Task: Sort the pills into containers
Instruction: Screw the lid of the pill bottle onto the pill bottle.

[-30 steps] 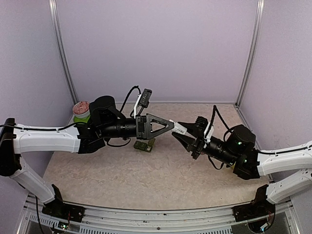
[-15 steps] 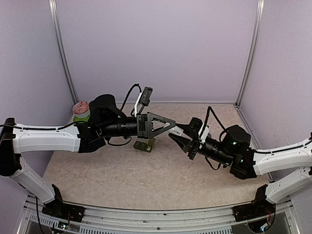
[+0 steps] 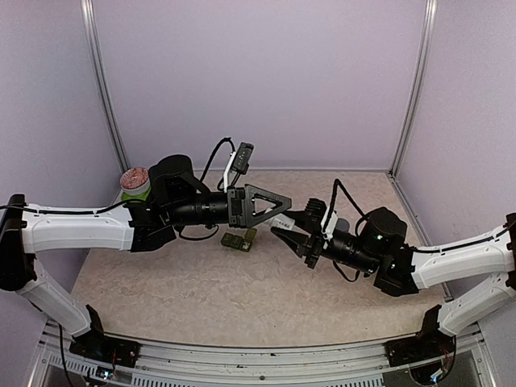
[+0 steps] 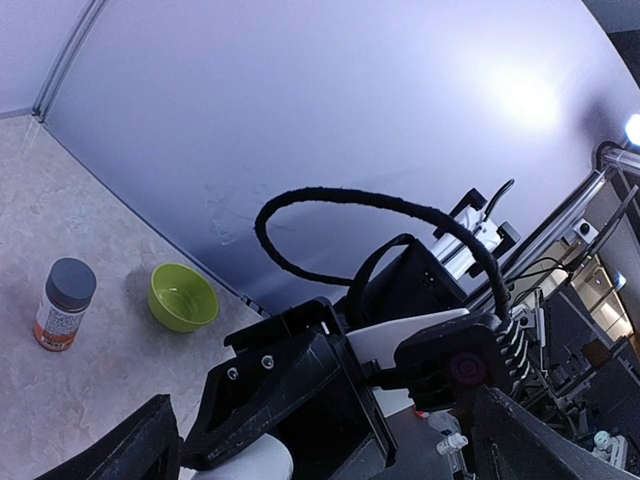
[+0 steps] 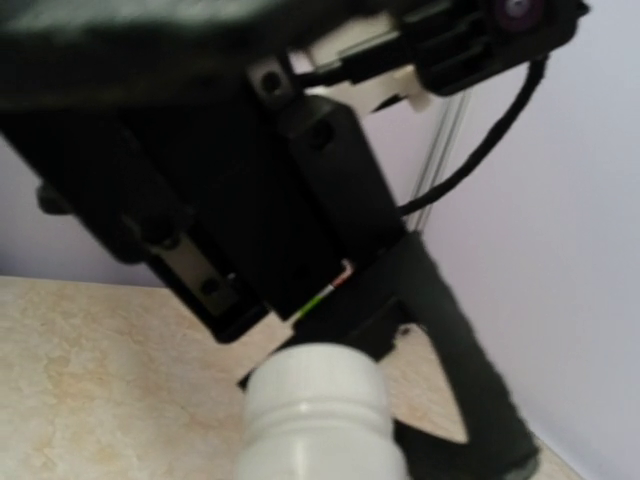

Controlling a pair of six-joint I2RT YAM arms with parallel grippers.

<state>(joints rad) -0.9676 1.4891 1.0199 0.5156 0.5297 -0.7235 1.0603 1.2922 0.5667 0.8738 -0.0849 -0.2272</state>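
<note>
Right fingers: closed in on a white bottle (image 5: 315, 410), ribbed neck toward the lens. Blurred at this range.
Right gripper (image 3: 291, 223): near the centre of the overhead frame, held above the table (image 3: 201, 282), tips pointing left.
Left fingers (image 4: 145, 445): spread wide with the end of the white bottle between them. The dark tips sit at the two lower corners of the wrist view.
Left gripper (image 3: 274, 203): just left of the right gripper, nearly tip to tip. Cannot tell whether they touch.
Containers (image 3: 239, 240): dark green strip of joined square compartments with pale marks on the lids. Small, and the number of squares is hard to read. It lies flat on the table just left of frame centre, directly below the left gripper in the picture, apart from both sets of fingers.
Lime-green bowl (image 4: 183, 297): left part of the left wrist view, close to the wall.
Grey-capped bottle (image 4: 65, 303): orange label, upright, just left of the bowl.
Round green thing (image 3: 134, 184): reddish top, far left of the overhead frame, behind the left arm. Too small to identify.
</note>
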